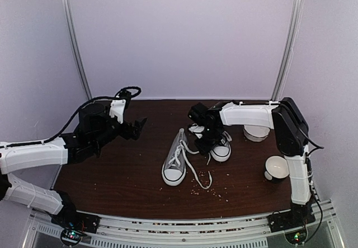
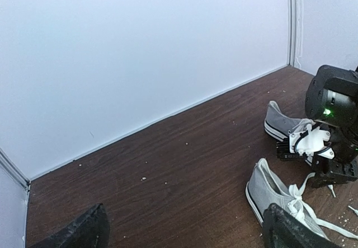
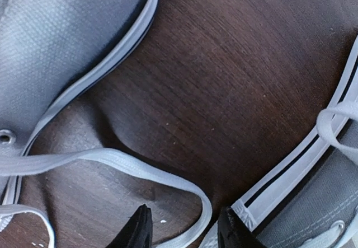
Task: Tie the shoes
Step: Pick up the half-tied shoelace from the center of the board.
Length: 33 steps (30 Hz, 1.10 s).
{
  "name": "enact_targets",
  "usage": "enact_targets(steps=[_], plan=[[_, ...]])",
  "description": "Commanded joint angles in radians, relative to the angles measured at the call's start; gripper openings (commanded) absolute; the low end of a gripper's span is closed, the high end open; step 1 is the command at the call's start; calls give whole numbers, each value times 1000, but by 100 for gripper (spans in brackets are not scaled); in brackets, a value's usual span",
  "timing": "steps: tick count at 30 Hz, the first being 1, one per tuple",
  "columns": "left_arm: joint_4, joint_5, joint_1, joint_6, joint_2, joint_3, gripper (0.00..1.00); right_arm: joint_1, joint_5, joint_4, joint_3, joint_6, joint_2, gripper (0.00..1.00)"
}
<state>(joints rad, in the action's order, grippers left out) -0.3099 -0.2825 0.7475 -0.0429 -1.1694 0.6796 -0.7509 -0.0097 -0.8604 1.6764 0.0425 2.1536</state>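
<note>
Two grey shoes stand mid-table. The nearer shoe (image 1: 175, 161) points its white toe at the front edge, and its long white lace (image 1: 197, 175) trails loose to the right. The other shoe (image 1: 220, 147) is partly hidden under my right gripper (image 1: 204, 141), which points down between the two. In the right wrist view the fingertips (image 3: 139, 228) stand apart, and a lace loop (image 3: 140, 167) curves between them unpinched, with one shoe (image 3: 56, 35) on the left and the other (image 3: 313, 203) on the right. My left gripper (image 1: 137, 127) hangs wide open left of the shoes, its jaws (image 2: 187, 234) empty.
A white bowl (image 1: 277, 168) sits at the right near the right arm, and another white bowl (image 1: 257, 131) lies behind it. Crumbs (image 1: 210, 189) are scattered on the dark wood table (image 1: 112, 175). White walls close the back and sides.
</note>
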Motion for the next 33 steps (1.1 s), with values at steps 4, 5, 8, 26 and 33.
enact_targets(steps=[4, 5, 8, 26, 33], plan=[[-66, -18, 0, 41, -2, 5, 98, 10, 46, -57, 70, -70, 85, 40], [-70, -13, 0, 45, -1, 1, 98, 12, 34, -60, 76, -80, 94, 38], [-64, -11, 0, 45, -4, -2, 98, 20, -29, -120, 121, -111, 133, 30], [20, 342, -2, 108, -98, 76, 79, 9, -451, 207, -19, -3, -330, 0], [-89, 607, -17, 29, -294, 131, 75, -27, -598, 683, -366, 296, -509, 0]])
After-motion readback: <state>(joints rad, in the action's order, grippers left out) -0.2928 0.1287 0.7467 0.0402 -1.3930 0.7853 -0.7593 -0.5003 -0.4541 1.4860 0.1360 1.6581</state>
